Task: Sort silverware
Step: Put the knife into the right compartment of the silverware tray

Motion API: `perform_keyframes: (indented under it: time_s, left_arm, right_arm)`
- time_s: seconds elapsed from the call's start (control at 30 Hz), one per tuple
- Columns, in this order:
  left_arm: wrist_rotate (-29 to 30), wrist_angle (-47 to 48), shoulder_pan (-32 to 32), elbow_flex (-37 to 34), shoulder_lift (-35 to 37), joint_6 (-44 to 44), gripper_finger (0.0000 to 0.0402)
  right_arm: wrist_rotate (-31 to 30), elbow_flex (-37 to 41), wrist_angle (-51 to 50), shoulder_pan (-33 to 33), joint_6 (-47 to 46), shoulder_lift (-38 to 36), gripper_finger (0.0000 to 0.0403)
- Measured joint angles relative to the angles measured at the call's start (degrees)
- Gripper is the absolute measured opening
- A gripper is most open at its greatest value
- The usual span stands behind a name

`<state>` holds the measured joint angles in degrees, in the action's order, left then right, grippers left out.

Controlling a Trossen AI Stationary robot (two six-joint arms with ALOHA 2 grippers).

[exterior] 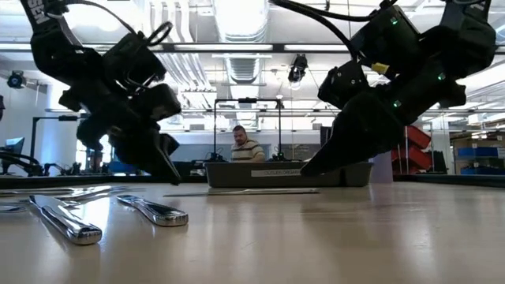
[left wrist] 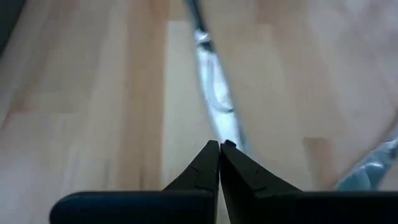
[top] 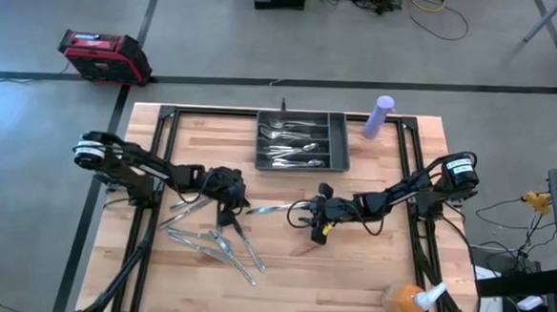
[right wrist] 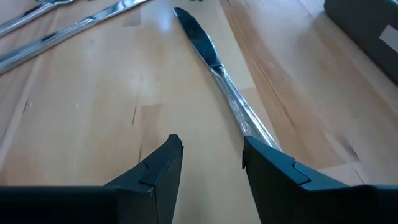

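Knife (right wrist: 214, 74) flat on table — just ahead of open right end effector (right wrist: 211, 152), left end effector (left wrist: 219, 147) closed.

Two dark robot arms work over one butcher-block table (top: 368, 275), the left gripper (top: 226, 209) and right gripper (top: 306, 213) meeting at frame center. One dark grey compartmented tray (top: 299, 162) sits at upper center with four long slots, several forks and spoons already inside, too tangled for an exact tally. One knife (top: 268, 209) lies between the grippers. Roughly six or seven loose pieces of silverware (top: 215, 242) are scattered at lower left. One purple bottle (top: 379, 116) stands beside the tray; one orange spray bottle (top: 412, 297) lies at lower right. One red case (top: 102, 56) rests on the floor, upper left. One person (exterior: 246, 147) appears in the low view.
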<state>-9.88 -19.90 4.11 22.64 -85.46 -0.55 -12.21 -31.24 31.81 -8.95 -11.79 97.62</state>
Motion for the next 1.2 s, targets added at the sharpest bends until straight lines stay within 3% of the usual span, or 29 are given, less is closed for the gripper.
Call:
perform_keyframes:
  time_s: [0.23,0.43,0.77,1.07,1.2]
  left_arm:
    - [-0.1,-1.2,-4.0,0.6,0.6,0.0,0.0000]
    - [5.1,-0.1,-4.1,-0.1,-2.9,-1.3,0.0000]
    - [5.9,-2.7,-4.1,-0.3,-7.2,-3.0,0.0000]
    - [6.3,0.4,-4.2,-0.9,6.0,-3.2,0.0000]
    - [6.1,1.9,-4.5,-1.3,7.4,-3.1,0.0000]
  right_arm:
    - [0.0,0.0,0.0,0.6,0.0,0.0,0.0159]
    - [-1.9,0.0,-0.3,0.9,0.2,-0.3,0.0162]
    - [-2.8,1.8,-5.4,2.6,3.5,-8.0,0.0181]
    - [0.3,3.7,-4.7,3.2,2.4,-5.1,0.0175]
    - [0.7,3.6,-0.9,3.3,3.3,-2.9,0.0177]
